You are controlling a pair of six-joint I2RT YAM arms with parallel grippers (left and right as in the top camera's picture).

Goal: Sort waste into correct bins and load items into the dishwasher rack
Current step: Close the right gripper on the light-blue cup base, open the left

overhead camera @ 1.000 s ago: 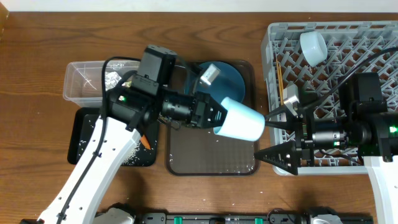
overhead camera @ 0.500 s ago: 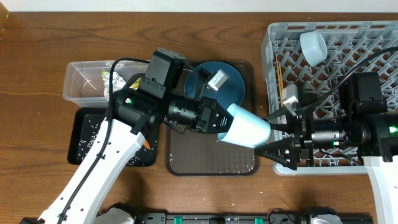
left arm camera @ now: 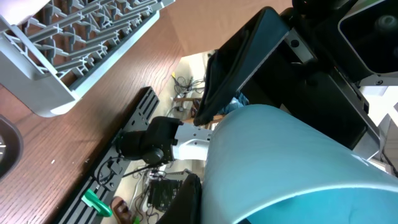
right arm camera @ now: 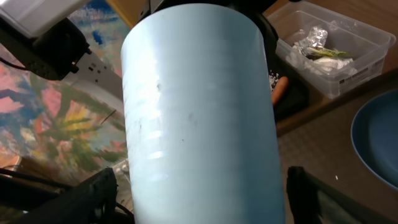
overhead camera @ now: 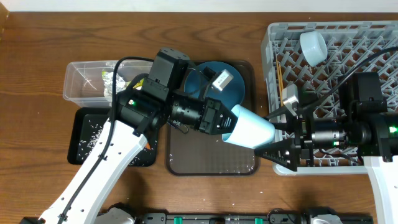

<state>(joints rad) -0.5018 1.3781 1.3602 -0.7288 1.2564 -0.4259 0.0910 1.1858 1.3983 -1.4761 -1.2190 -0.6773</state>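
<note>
Overhead: light blue cup (overhead camera: 252,129) lies sideways in the air over the right edge of the brown tray (overhead camera: 186,155), with the left fingers (overhead camera: 216,118) clamped on its rim end. Its base now sits between the spread right fingers (overhead camera: 283,155), which have not pinched it. Likely a handover toward the dishwasher rack (overhead camera: 273,37). A second back the cup hung further left, base barely at those fingertips.

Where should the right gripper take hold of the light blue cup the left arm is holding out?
Probably the free end of the light blue cup, coming from the dishwasher rack side. The cup lies sideways, the left gripper holds its left end, and the right gripper, open, flanks the round wall at the free end.
</note>
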